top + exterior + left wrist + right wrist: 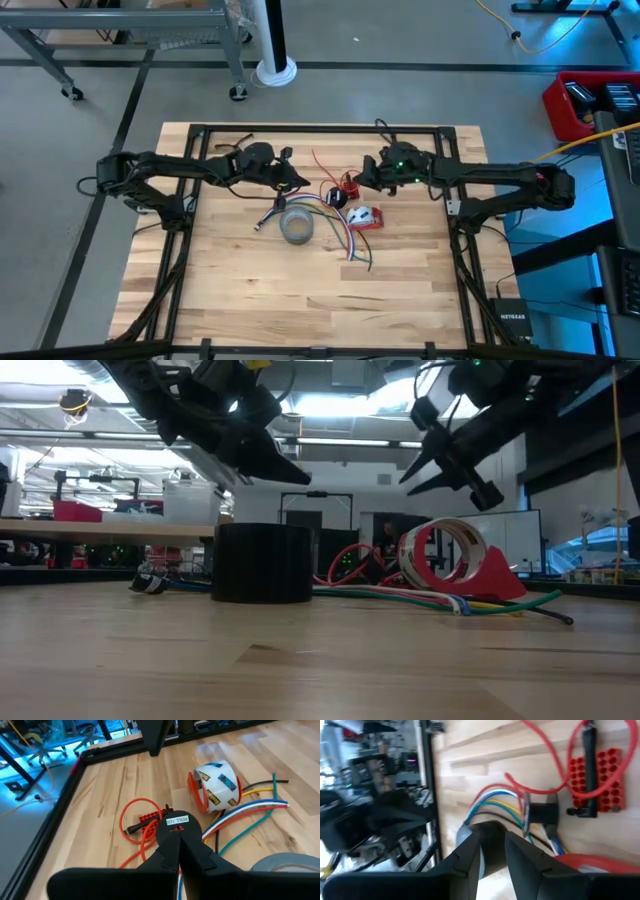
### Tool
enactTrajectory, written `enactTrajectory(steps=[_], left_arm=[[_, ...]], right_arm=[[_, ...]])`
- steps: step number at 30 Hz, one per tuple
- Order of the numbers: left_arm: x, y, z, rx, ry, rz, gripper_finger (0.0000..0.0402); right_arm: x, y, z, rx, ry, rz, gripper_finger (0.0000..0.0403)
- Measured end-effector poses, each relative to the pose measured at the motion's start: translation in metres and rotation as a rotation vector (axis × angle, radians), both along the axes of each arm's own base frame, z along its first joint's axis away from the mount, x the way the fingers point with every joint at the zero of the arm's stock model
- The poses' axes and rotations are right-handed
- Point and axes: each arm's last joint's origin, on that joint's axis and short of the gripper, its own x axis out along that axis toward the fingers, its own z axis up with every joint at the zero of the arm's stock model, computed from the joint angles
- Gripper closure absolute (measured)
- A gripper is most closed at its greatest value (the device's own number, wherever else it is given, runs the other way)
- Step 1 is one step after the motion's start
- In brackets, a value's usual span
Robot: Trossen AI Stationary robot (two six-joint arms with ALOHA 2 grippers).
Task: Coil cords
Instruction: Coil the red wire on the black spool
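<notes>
The red wire (322, 165) lies loose around the middle of the table (230, 300), running from the far side down into a loop by a small red block (149, 824) with a black plug on it, as my left wrist view shows; just nearer me sits the small black coil (335, 196), and beside it a fan of coloured leads (345, 235) spreads toward the near edge, passing between the grey tape roll (297, 226) on the left and the red tape dispenser (366, 217) on the right; I judge the coiling is only at its approach stage, since nothing is lifted and the red wire is not yet wound; the next move, I think, calls for pinching one free end of that wire without snagging the block or the bundled leads, then sweeping it round; the left gripper (296, 181) hangs above the wood just left of the wire loop, its fingers pressed together on nothing, the arm reaching in from the left edge and pitched down; the right gripper (358, 180) hovers opposite, close over the loop and block, its fingers parted with a narrow gap and empty, the arm stretched in from the right; in the low view both tips are clear of the table.
</notes>
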Motion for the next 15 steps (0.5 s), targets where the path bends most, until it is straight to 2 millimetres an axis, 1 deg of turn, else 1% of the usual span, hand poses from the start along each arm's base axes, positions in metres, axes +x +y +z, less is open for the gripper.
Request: enactTrajectory(steps=[6, 10, 15], left_arm=[[0.000, 0.000, -0.001, 0.039, 0.010, -0.019, 0.0401], [-0.001, 0.000, -0.001, 0.038, 0.011, -0.017, 0.0401], [-0.005, -0.001, -0.009, 0.014, 0.087, -0.020, 0.0401]], right_arm=[[0.031, 0.008, -0.012, 0.082, 0.074, 0.035, 0.0308], [0.051, 0.012, -0.016, 0.105, 0.102, 0.060, 0.0308], [0.061, 0.009, -0.019, 0.116, 0.207, 0.036, 0.0308]])
